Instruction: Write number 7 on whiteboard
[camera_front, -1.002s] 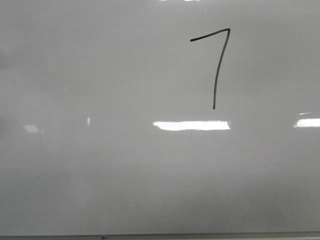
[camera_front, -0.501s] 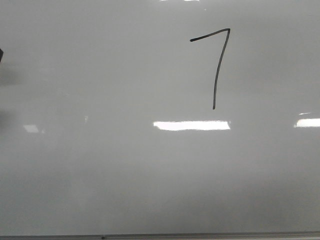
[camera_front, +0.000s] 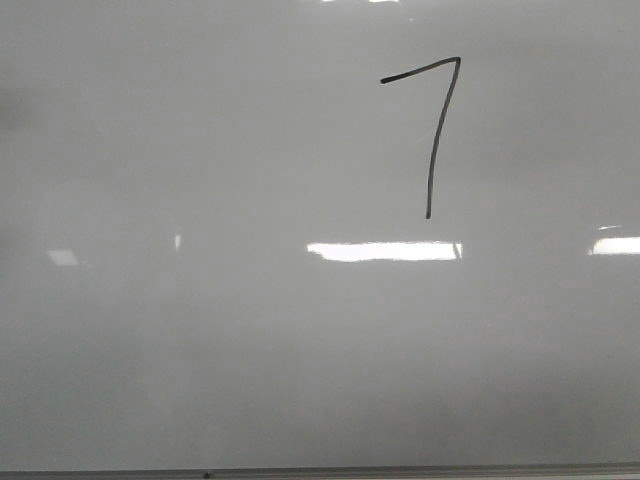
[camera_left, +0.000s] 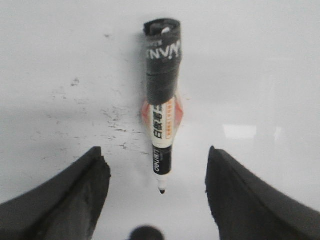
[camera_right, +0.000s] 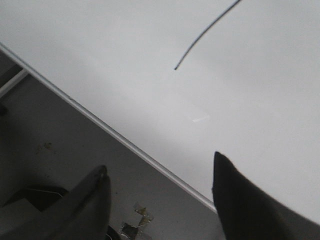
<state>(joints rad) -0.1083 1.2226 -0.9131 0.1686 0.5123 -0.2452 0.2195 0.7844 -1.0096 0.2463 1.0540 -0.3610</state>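
Glossy pale grey-white whiteboard fills the front view, its thin grey metal frame running along the lower edge, bright glare patches scattered across it; high and right of centre stands the thin dark hand-drawn number 7, slanted top bar and long, slightly curved downstroke, apparently complete; neither arm shows in that view.

Left claw is released, its dark fingers spread wide with nothing between them; the black-capped white and orange marker pen lies flat on a scuffed white surface beyond them, tip bare and pointing toward the claw, touching neither finger. Right claw is likewise released and empty, hanging over the board's framed edge, with the tail of the downstroke visible farther in.

Judging by this, the step in hand is clearing away; lift the left arm straight off, so no finger nudges the pen or drags across the fresh ink.
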